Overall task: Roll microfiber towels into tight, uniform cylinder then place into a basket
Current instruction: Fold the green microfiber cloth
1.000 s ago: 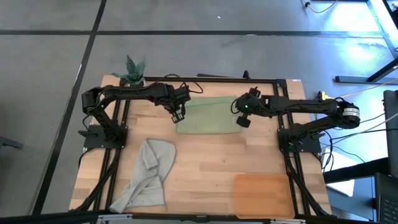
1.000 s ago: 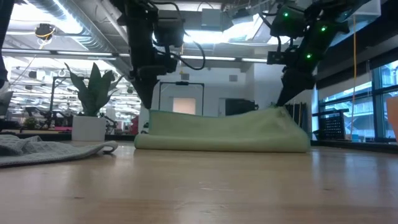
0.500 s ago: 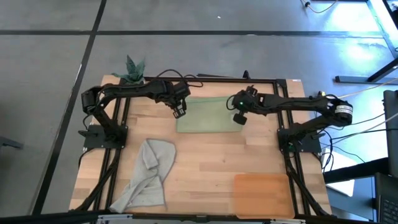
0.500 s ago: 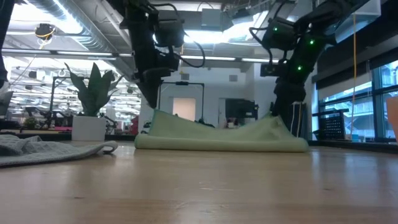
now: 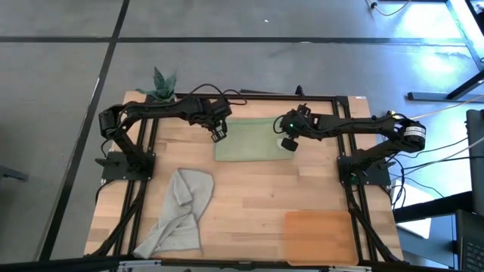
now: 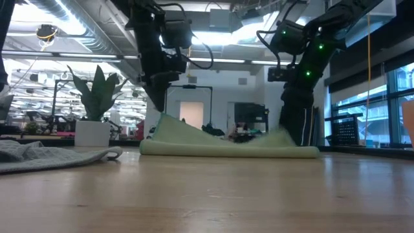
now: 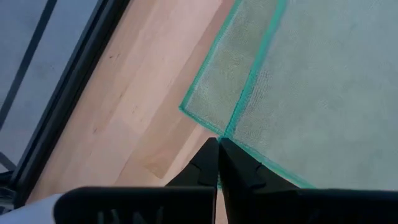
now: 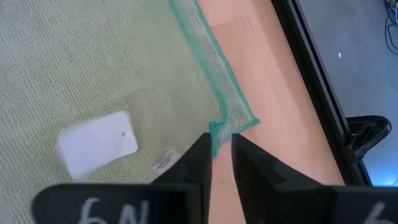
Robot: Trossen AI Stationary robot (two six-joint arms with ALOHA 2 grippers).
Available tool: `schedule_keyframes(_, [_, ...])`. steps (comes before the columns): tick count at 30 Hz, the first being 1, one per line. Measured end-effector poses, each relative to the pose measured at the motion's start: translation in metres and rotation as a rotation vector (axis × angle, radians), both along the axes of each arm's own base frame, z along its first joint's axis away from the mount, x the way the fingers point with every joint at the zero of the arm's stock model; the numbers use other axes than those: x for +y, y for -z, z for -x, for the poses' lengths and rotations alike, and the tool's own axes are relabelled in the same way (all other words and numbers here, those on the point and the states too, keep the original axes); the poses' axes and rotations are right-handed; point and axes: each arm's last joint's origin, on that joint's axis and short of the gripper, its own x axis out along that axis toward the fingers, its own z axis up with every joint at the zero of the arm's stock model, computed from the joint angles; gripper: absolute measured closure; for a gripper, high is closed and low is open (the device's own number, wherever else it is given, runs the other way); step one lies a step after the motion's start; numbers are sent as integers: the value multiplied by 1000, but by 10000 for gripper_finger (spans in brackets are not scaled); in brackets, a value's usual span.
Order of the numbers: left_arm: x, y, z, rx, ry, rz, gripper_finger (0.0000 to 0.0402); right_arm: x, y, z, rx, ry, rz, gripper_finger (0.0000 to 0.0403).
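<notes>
We find the pale wood table (image 5: 249,189) inside a black frame on grey floor. Our left gripper (image 7: 218,163), fingers together, pinches the green towel (image 5: 252,139) at its 9 o'clock corner. Our right gripper (image 8: 221,163), slightly apart, straddles the 3 o'clock corner.

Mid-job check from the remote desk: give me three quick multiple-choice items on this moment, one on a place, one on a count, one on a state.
1. Where is the basket?
A. near right corner of the table
B. beside the plant
C. under the green towel

2. How many towels are on the table?
A. one
B. two
C. three

3. What is the left gripper doing?
A. hanging open above the wood
B. shut on a corner of the green towel
C. holding the grey towel

Answers: 1 A, high view shows it empty there. 2 B, one green, one grey. 3 B, left wrist view shows its fingers pinched on the hem.
</notes>
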Motion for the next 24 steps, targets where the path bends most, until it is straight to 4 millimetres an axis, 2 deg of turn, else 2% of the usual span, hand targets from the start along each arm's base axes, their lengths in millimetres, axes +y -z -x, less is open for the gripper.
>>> schedule_keyframes(13, [13, -1, 3, -25, -43, -14, 322, -1, -4, -4, -48, 6, -5, 268])
schedule_keyframes(15, [14, -1, 4, -37, -55, 3, 321, 0, -10, -7, -88, -12, -72, 266])
schedule_keyframes(18, [11, 0, 2, -79, -21, 100, 324, 5, -18, -13, -171, -94, -271, 265])
schedule_keyframes(21, [5, 4, -2, -129, 48, 187, 326, 14, -18, -15, -236, -198, -500, 265])
schedule_keyframes(24, [-2, 19, -5, -138, 88, 227, 326, 23, -11, -12, -211, -240, -575, 265])
